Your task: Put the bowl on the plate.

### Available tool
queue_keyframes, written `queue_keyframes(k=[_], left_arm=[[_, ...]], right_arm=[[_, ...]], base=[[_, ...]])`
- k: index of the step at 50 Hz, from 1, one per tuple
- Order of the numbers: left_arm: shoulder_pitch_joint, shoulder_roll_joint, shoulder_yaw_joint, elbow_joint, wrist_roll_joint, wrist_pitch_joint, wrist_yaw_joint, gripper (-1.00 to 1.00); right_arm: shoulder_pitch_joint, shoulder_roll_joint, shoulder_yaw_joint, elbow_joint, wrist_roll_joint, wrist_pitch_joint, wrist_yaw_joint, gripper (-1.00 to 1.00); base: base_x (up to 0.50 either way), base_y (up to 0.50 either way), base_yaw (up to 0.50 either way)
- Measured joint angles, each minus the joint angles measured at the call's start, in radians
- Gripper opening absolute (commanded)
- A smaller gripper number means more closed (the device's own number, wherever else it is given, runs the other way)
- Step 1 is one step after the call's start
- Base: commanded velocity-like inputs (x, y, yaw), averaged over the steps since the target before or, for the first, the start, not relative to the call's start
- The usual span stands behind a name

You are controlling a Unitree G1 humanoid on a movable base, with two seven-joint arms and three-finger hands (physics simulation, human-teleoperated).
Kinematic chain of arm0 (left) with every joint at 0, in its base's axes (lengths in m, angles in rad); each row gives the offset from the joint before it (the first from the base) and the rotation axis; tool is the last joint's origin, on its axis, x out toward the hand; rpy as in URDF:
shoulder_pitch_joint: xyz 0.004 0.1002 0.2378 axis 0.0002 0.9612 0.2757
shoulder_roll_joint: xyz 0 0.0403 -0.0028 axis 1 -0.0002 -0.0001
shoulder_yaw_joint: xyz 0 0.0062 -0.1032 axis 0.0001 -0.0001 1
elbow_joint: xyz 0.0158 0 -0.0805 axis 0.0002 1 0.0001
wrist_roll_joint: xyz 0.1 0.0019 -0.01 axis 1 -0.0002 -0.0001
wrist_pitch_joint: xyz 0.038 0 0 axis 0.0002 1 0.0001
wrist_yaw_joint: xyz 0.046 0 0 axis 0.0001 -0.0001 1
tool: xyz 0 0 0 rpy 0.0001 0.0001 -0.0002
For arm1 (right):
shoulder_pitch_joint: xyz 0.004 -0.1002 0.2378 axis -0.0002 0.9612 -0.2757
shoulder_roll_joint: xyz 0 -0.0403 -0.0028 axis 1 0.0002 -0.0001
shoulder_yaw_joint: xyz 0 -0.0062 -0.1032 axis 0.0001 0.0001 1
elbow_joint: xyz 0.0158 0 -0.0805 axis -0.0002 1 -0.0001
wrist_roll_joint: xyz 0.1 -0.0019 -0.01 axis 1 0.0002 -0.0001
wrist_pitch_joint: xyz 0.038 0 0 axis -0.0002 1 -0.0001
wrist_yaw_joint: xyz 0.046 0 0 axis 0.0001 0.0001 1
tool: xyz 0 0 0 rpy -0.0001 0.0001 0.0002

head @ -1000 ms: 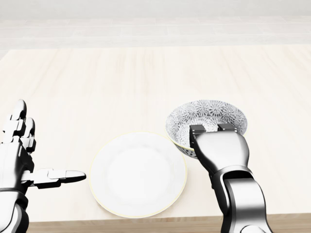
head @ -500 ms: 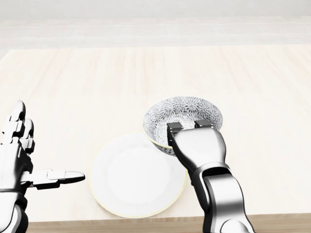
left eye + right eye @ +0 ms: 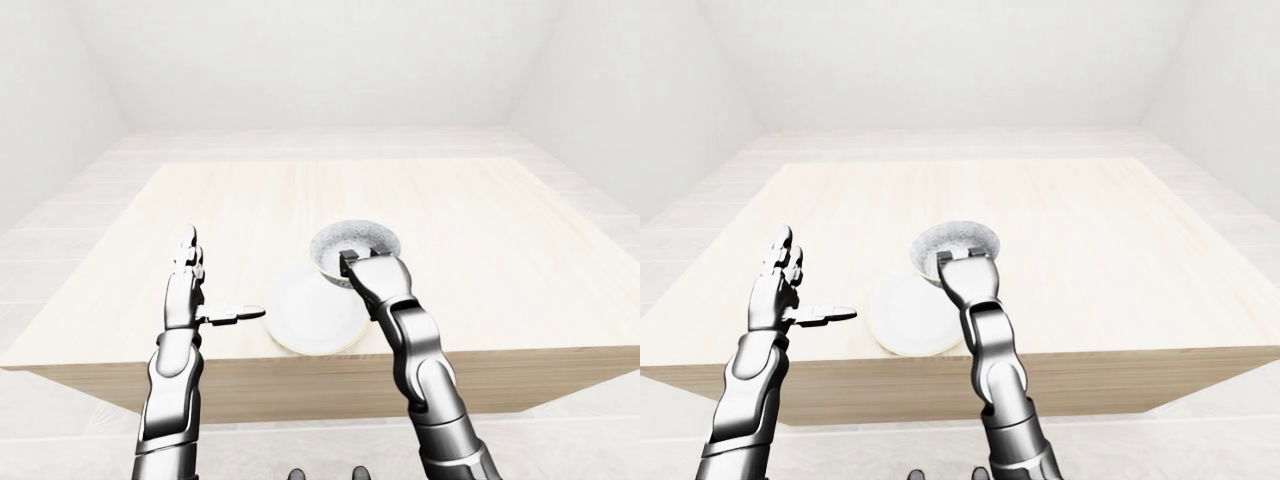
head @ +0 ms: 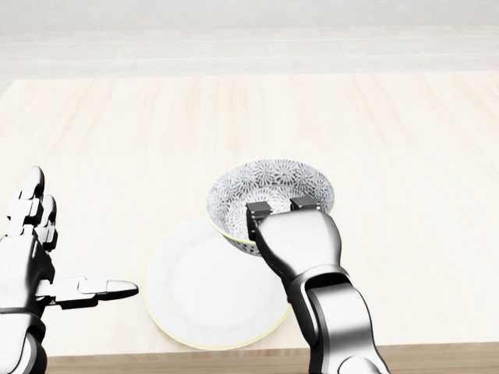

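A grey-and-white patterned bowl [image 4: 270, 187] hangs over the upper right edge of the plain white plate [image 4: 207, 287] in the head view. My right hand [image 4: 281, 209] is shut on the bowl's near rim, two fingers hooked inside it and the thumb hidden beneath. Whether the bowl touches the plate I cannot tell. My left hand [image 4: 70, 253] stands open to the left of the plate, fingers upright and thumb pointing toward the plate, holding nothing.
Both things rest over a light wooden table [image 4: 156, 132], whose near edge [image 4: 195, 360] runs just below the plate in the head view. In the eye views pale floor [image 3: 70, 215] and white walls surround the table.
My right hand has carried the bowl to the left, from beside the plate to over its upper right edge. The left hand has hardly moved.
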Motion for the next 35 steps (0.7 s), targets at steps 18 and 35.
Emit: queue_keyframes(k=[18,35], left_arm=[[-0.001,0.003,0.004,0.014,0.005,-0.012,-0.001,1.0],[-0.004,0.004,0.003,0.03,0.006,-0.023,0.0,1.0]], right_arm=[[0.013,0.021,0.036,-0.003,-0.017,0.0,0.002,-1.0],[0.061,0.04,0.083,-0.032,-0.036,0.0,-0.005,-1.0]], base=[[0.0,0.0,0.0],[0.0,0.0,0.0]])
